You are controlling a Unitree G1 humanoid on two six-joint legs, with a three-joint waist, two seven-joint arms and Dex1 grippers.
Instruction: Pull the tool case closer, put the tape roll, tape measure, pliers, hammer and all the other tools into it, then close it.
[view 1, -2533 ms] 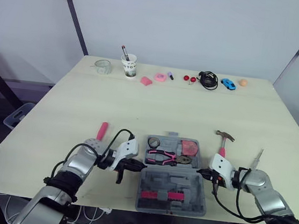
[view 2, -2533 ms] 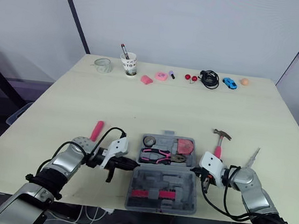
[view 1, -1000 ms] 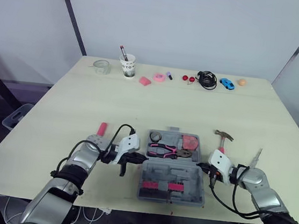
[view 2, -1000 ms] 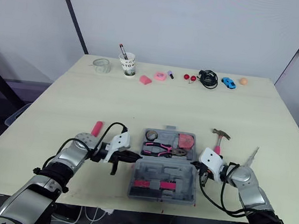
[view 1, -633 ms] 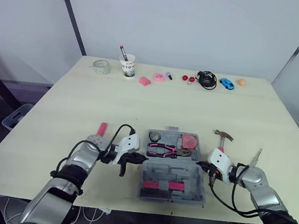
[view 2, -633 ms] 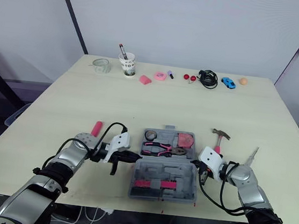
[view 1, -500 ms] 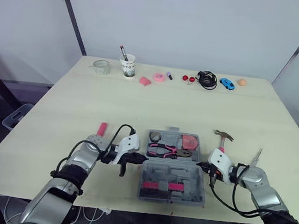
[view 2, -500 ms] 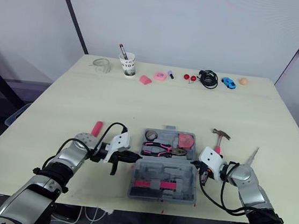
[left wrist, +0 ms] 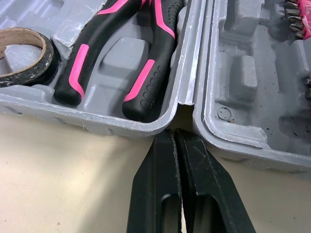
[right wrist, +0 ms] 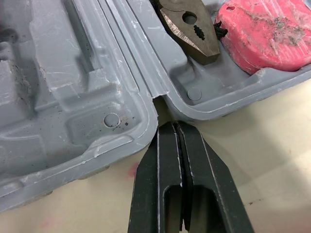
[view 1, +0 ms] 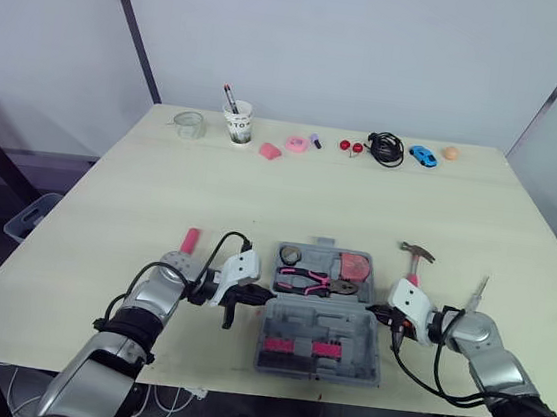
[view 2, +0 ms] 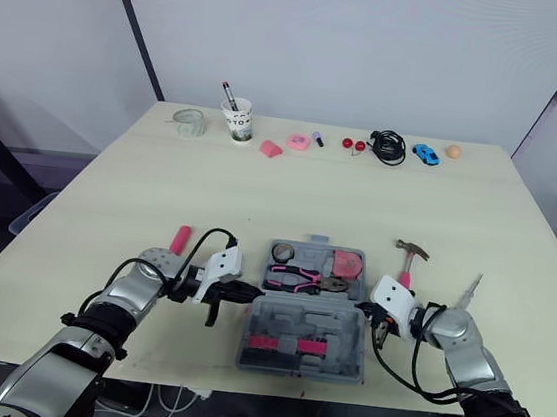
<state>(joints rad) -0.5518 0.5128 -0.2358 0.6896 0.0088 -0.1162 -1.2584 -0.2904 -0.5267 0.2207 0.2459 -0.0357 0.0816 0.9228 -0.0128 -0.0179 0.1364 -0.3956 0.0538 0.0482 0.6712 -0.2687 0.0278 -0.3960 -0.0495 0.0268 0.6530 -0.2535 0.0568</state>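
Your grey plastic tool case point(view 1: 346, 322) lies open near the table's front edge. It sits squarer and slightly farther out than two seconds ago, and has not moved in the last second. The left claw point(view 1: 254, 294) and right claw point(view 1: 379, 312) are pinched shut on nothing, tips at its hinge notches. The pink-handled steel hammer point(view 1: 416, 259) still lies outside, so loading looks unfinished.

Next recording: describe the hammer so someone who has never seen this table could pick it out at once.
On the pale table, find the open grey tool case near the front edge. Just beyond its far right corner lies the hammer. It alone has a metal claw head on a pink handle, unlike the thin pale tool further right.
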